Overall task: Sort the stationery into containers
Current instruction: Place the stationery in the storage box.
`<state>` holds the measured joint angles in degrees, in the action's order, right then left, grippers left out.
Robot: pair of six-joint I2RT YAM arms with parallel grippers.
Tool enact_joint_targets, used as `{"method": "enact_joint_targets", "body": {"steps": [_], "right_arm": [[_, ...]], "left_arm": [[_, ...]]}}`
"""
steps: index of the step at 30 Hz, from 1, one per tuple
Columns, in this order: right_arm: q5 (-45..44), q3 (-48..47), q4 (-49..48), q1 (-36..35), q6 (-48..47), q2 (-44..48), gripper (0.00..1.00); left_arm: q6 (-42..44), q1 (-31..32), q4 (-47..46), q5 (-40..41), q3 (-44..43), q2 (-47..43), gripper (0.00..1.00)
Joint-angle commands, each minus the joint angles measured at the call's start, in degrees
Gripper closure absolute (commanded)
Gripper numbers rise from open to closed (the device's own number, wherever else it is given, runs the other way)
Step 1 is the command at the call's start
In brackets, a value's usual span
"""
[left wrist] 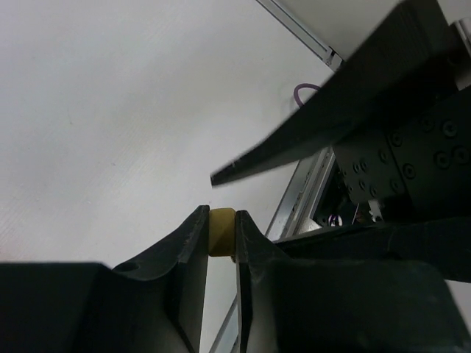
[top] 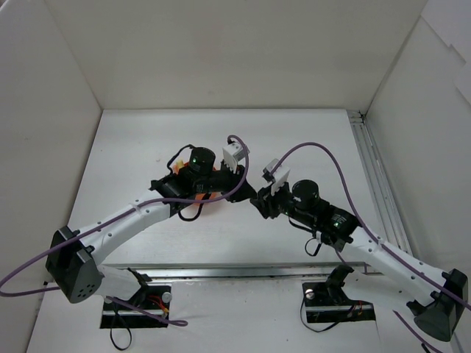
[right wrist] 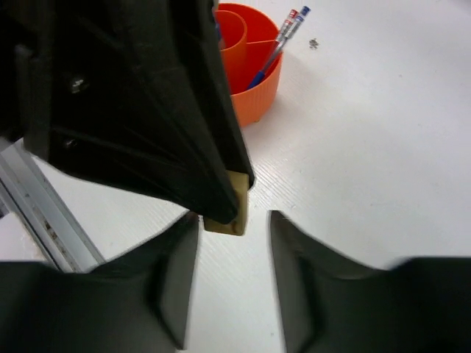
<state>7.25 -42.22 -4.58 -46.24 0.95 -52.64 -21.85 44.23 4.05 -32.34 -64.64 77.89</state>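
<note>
Though held mid-air, eraser (right wrist: pixel 227 202): pinched by left gripper (left wrist: pixel 221 220), apparently for handover.
Right gripper (right wrist: pixel 233 218): jaws apart, empty.
Bowl (right wrist: pixel 257 95): likely destination.

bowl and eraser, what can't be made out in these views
Eraser: left wrist view, left gripper covers its sides.
Bowl: right wrist view, left gripper blocks its left half; top view, left arm hides nearly all.
Pens: right wrist view, lower ends sunk in bowl.

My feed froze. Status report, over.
Left gripper shut on beige eraser. Right gripper open, jaws apart beside it. Orange bowl holds two pens. Nothing seen blocking the way there.
</note>
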Motion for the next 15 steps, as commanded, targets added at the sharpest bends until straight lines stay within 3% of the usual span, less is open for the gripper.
{"method": "enact_joint_targets", "body": {"steps": [1,2,10,12,15], "right_arm": [[-6.98,-3.21,-4.57,0.36,3.61,-0.79,0.54],[-9.24,-3.57,-4.04,0.36,4.66,-1.93,0.03],[-21.99,-4.37,1.32,0.45,9.85,-4.40,0.02],[-27.36,-4.02,1.94,0.53,11.61,-4.05,0.02],[-28.61,-2.70,2.64,1.93,12.32,-3.34,0.02]], "left_arm": [[4.43,-0.36,2.71,1.65,-4.08,-2.04,1.00],[4.97,-1.50,2.71,0.97,-4.26,-2.21,1.00],[11.11,-14.16,5.52,0.17,-5.05,-5.02,1.00],[15.59,-17.31,6.58,0.52,-6.46,-5.03,1.00],[24.70,-21.97,11.31,-2.19,-10.66,-3.02,1.00]]}}
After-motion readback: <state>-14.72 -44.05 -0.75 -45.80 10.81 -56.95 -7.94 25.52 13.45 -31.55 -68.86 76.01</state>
